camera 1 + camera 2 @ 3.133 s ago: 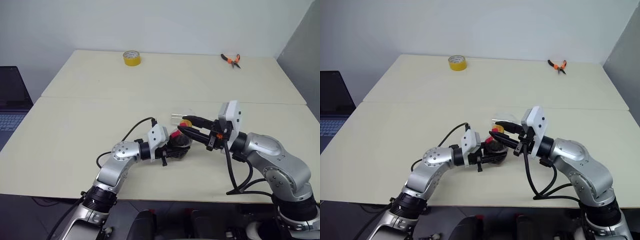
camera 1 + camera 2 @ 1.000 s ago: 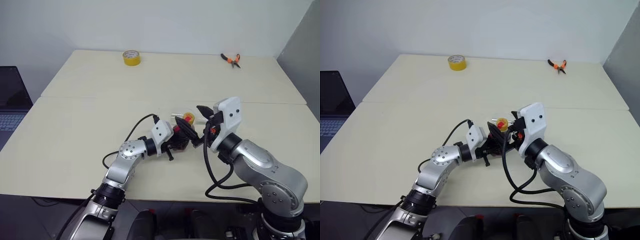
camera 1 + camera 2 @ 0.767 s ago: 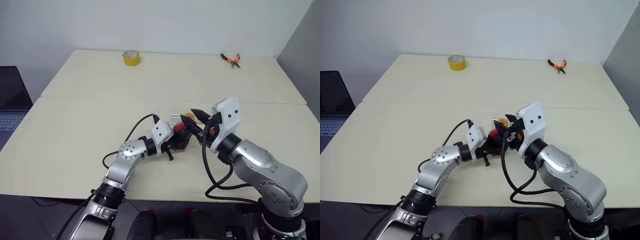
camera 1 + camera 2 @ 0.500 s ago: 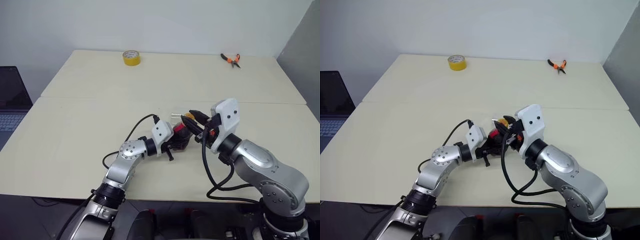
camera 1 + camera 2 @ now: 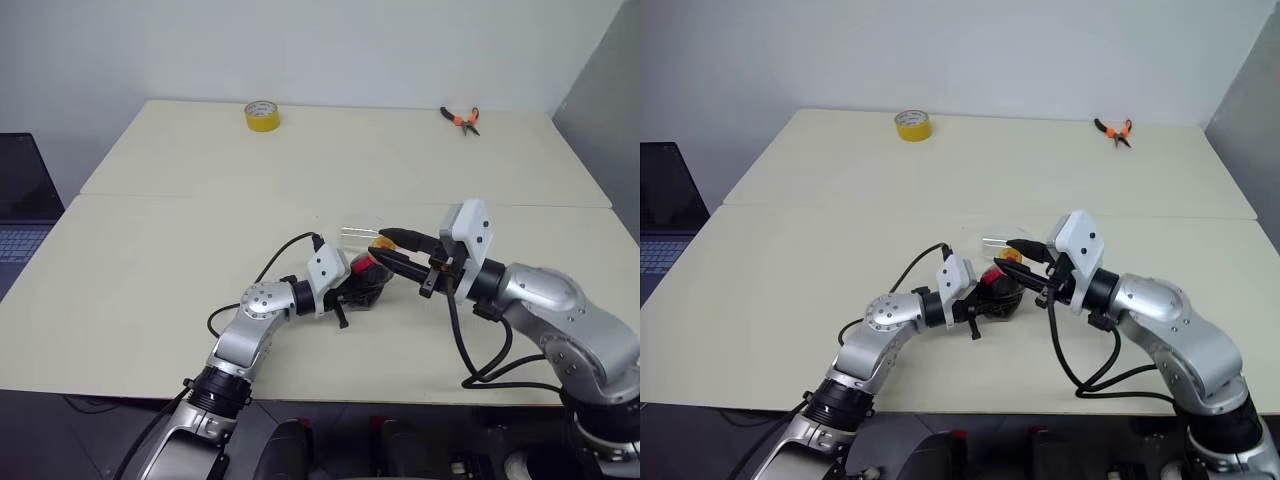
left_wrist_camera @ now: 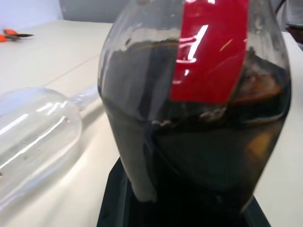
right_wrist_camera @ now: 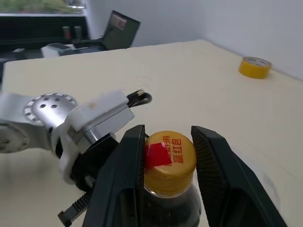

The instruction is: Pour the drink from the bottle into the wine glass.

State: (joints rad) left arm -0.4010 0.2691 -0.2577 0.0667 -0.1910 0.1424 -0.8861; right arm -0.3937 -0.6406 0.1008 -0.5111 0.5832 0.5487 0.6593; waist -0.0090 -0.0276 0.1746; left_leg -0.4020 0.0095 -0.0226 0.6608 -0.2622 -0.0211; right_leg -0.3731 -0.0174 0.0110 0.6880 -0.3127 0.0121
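Mid-tabletop [image 5: 150, 260], the left fingers [image 5: 352, 290] are clamped on the bottle's [image 5: 366, 280] body. The right fingers [image 7: 215, 175] grip its yellow cap [image 7: 169, 156]. The glass [image 6: 33, 127] lies on its side just beside the bottle.

Two cream tables [image 5: 180, 270] stand pushed together, a straight seam running between them. A plain white wall [image 5: 320, 45] rises behind the far edge; a grey panel [image 5: 605, 110] closes the right side. A laptop [image 5: 22, 205] sits at the left. Lighting is even and diffuse.
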